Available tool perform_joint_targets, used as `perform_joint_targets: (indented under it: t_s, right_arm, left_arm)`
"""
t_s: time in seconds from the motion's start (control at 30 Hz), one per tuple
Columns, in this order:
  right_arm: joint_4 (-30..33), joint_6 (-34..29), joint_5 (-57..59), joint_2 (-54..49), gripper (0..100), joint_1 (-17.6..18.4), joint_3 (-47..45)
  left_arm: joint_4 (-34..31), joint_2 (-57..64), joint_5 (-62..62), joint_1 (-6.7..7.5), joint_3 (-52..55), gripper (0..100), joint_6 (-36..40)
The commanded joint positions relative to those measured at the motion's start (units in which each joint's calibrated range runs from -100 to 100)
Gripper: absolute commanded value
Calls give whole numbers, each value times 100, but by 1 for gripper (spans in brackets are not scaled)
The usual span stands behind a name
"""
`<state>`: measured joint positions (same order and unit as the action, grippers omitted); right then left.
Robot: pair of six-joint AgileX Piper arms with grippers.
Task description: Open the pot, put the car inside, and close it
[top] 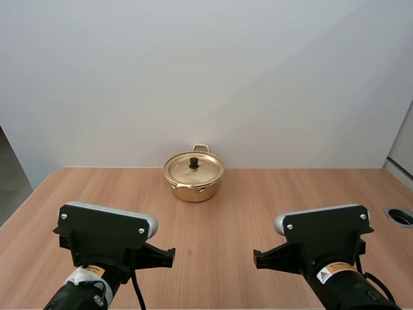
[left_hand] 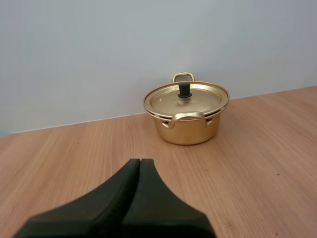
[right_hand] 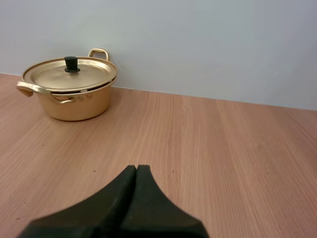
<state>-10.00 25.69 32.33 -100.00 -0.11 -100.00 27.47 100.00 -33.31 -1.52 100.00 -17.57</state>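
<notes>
The left hand is hovering low over the near left of the counter, its two black fingers lying pressed together as one wedge with nothing between them. The right hand is doing the same over the near right, fingers together and empty too. Both are pointing toward the middle of the counter, well apart from the pot.

The pot is sitting at the far middle of the counter, close to the wall, with one side handle facing near and the other facing far. Its lid is resting flat on the rim, and the black knob is standing upright at its centre. No car is lying anywhere on the bare wood, so I cannot tell where it is; the shut pot could be hiding it.

That makes the step in hand hard to settle. A covered pot and two idle hands are fitting either a stage where the pot is waiting to be opened, or a stage where the car is already inside and the lid is back on. If it is the former, a hand would need to spread its fingers, reach far across the counter and close squarely on the small knob.
</notes>
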Motion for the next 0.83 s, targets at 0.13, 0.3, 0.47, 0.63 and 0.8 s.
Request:
perform_joint_targets:
  t_s: [0.13, 0.3, 0.47, 0.63, 0.8]
  right_arm:
    - [56, -3, 8, 0, 0, 2, 0]
    - [54, -3, -28, 0, 0, 2, 0]
    - [54, -3, -28, 0, 0, 2, 0]
    - [54, -3, -28, 0, 0, 2, 0]
    - [54, -3, -28, 0, 0, 2, 0]
  left_arm:
    - [2, 0, 4, 1, 0, 0, 2]
    - [2, 0, 4, 1, 0, 0, 2]
    - [2, 0, 4, 1, 0, 0, 2]
    - [2, 0, 4, 1, 0, 0, 2]
    - [2, 0, 4, 1, 0, 0, 2]
